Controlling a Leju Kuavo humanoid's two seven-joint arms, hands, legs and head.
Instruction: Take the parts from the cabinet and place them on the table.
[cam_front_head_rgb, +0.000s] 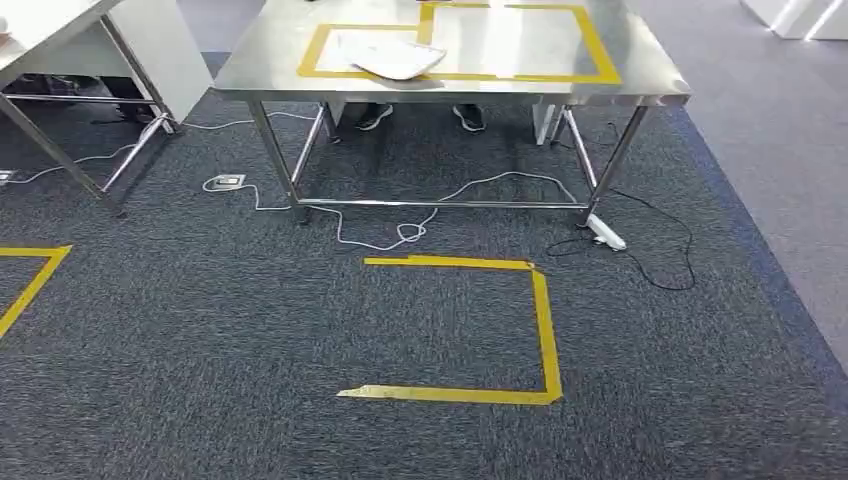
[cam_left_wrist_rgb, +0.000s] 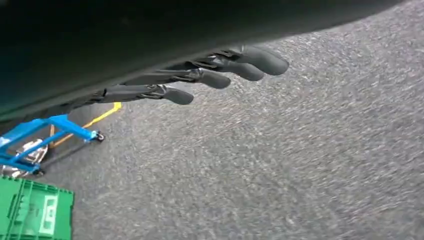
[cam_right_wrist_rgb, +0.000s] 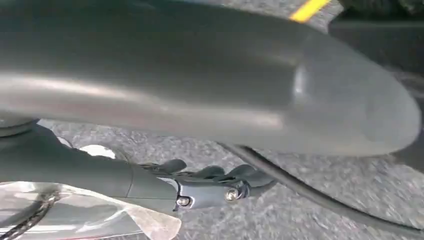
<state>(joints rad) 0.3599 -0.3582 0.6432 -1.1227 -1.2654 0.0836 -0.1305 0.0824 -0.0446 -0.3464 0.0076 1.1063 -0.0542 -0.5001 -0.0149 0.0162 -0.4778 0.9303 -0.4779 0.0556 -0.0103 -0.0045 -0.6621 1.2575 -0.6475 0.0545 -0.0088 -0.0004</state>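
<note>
A clear bag (cam_right_wrist_rgb: 85, 215) is held in the right hand (cam_right_wrist_rgb: 200, 187), fingers closed on it, likely a part being carried. The left hand (cam_left_wrist_rgb: 200, 75) hangs by the body, fingers straight, slightly apart, with nothing in them. The table (cam_front_head_rgb: 640, 85) is seen ahead, one bag (cam_front_head_rgb: 392, 55) already laid inside its yellow tape.

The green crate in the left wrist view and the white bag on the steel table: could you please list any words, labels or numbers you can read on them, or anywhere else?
No text can be read in these pictures.
Green crate: it bears a pale rectangular label, too blurred to read.
White bag on the steel table: no legible print.
Yellow tape on the carpet: plain lines, no lettering.
</note>
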